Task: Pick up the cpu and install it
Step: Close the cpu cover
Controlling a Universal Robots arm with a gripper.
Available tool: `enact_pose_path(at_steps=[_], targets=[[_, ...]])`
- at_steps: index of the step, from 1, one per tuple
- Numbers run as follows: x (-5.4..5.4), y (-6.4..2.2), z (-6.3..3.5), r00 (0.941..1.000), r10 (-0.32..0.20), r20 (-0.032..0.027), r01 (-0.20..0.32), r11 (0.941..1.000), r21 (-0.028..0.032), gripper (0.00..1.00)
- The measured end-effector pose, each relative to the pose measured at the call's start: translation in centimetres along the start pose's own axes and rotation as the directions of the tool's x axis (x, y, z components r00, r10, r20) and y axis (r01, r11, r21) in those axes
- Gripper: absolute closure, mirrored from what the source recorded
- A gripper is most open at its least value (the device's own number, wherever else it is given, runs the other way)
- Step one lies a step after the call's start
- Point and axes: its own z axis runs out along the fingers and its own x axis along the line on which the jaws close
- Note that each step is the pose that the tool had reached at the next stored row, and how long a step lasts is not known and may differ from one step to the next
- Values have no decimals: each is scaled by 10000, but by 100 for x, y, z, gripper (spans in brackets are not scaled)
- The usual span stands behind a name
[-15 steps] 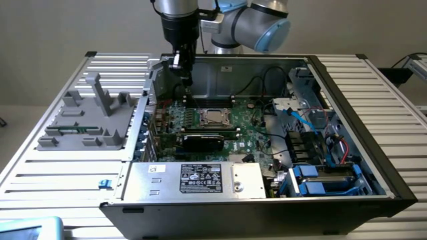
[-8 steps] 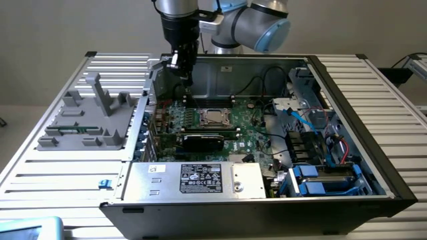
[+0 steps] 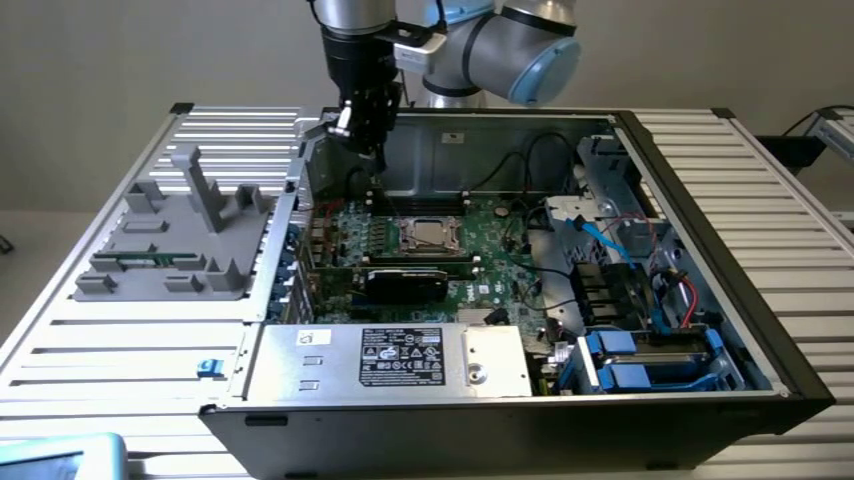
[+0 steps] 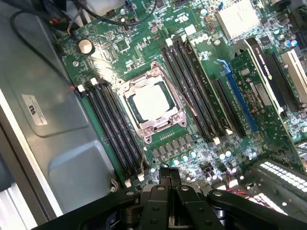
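The cpu (image 4: 151,101) lies flat inside the motherboard socket, its shiny silver top framed by the metal socket bracket (image 4: 144,130). In the exterior view the cpu (image 3: 427,236) sits near the middle of the green board inside the open computer case. My gripper (image 3: 378,158) hangs in front of the case's back wall, up and toward the exterior view's left of the socket, well clear of the board. Its black fingers (image 4: 165,178) are pressed together, shut with nothing between them.
Black memory slots (image 4: 201,96) flank the socket on both sides. A black expansion card (image 3: 407,283) and the silver power supply (image 3: 387,358) lie nearer the case front. Blue cables (image 3: 601,238) and drive bays fill the right. A grey fixture tray (image 3: 174,240) stands outside on the left.
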Motion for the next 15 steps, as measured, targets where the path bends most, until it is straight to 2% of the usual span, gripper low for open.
enact_pose_path(at_steps=[4,8,12,15], targets=[[0,0,2,9981,614,22,-614,9981,-15,89],[0,0,2,9923,1239,44,-1238,9923,-31,89],[0,0,3,9824,1865,66,-1865,9824,-49,89],[0,0,4,9722,2339,81,-2338,9723,-63,89]])
